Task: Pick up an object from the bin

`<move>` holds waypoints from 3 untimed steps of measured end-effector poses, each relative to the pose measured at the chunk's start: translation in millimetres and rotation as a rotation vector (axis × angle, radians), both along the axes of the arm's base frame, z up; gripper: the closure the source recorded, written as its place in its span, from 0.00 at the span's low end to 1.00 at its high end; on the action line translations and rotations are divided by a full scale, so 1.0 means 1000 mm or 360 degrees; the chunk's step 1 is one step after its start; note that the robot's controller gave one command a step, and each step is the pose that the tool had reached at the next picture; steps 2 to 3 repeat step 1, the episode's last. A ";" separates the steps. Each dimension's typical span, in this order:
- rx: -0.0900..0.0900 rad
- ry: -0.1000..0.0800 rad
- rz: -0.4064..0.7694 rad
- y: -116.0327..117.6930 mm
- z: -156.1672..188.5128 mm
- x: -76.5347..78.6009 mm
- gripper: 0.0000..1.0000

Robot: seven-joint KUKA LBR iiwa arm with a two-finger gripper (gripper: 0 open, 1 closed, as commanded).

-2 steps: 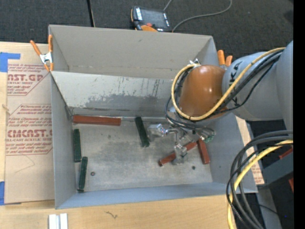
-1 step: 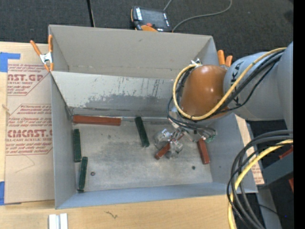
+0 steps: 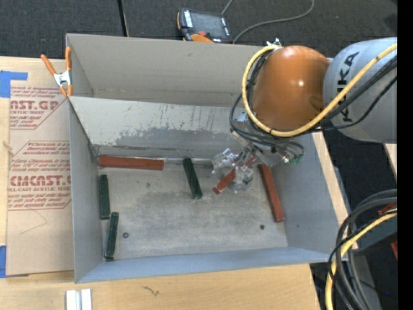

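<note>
The arm comes in from the right of the frame, its rounded orange cover [image 3: 287,86] hanging over the upper right part of the grey metal bin [image 3: 161,118]. Below the cover, the hand [image 3: 231,176] is down near the bin floor, right of centre. Its pale fingers are drawn narrow around a short red-brown stick [image 3: 221,186], which lies tilted between them with its lower end pointing down and left. Just to the left of the hand, apart from it, a dark green stick [image 3: 191,177] lies almost upright in the frame. Just to the right, a longer red-brown bar [image 3: 271,192] slants down toward the bin's right wall. Another long red-brown bar [image 3: 131,163] lies level along the foot of the back wall at centre left. Two more dark green sticks [image 3: 103,196] [image 3: 111,235] lie end to end by the left wall, well apart from the hand.
</note>
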State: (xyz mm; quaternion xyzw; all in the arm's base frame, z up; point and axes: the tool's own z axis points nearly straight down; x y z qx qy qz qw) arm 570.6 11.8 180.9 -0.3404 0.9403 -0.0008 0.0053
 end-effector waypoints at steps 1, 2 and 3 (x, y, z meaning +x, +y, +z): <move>0.0000 0.0004 -0.0112 0.000 0.065 -0.027 1.00; 0.0000 0.0004 -0.0112 0.000 0.065 -0.027 1.00; 0.0000 0.0004 -0.0112 0.000 0.065 -0.027 1.00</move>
